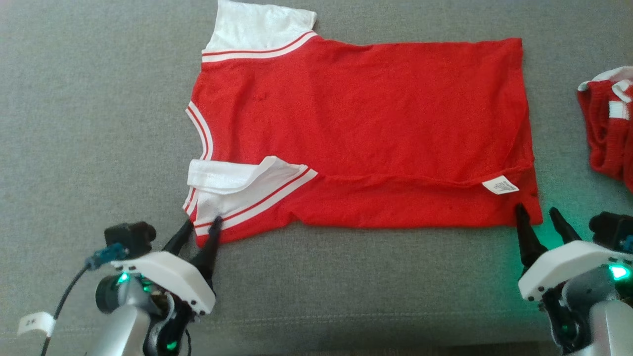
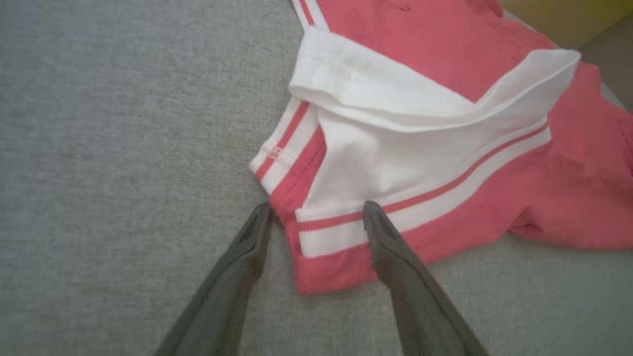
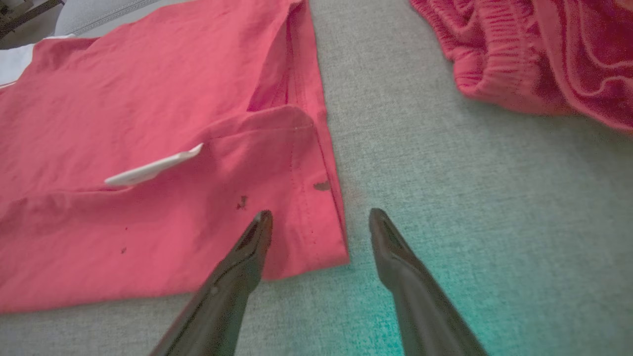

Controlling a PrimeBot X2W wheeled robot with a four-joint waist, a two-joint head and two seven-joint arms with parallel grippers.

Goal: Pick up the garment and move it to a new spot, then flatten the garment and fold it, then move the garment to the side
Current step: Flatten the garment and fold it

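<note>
Spread open on the left gripper (image 1: pixel 203 222), gripping nothing: one fingertip on the grey cushion (image 1: pixel 99 123) just outside the red shoulder edge, the other down on the striped band of the near sleeve (image 1: pixel 237 183), so straddling the near left corner of the garment (image 1: pixel 356 123). Parted and empty likewise on the right gripper (image 1: pixel 536 208): left fingertip over the near right hem corner, right fingertip on bare cushion just beside it. Between the two, a red T-shirt with white sleeves, lying flat across the middle of the cushion, neck to the left, hem to the right, near long edge turned up over the body, far sleeve (image 1: pixel 262 24) still spread out. Looks light, thin and limp, so likely to sag between two holds and to crease rather than resist; probably clings a little to the woven cover, not slippery, not fragile. Best taken by pinching each near corner through every layer at once, at the stitched hem on the right and the doubled sleeve band on the left, where the cloth is thickest. On the turned-up edge, a white care label (image 1: pixel 500 185), print too small to read. No brand or other writing legible on the shirt. Well apart at the far right, a second red garment (image 1: pixel 608 133), bunched.
</note>
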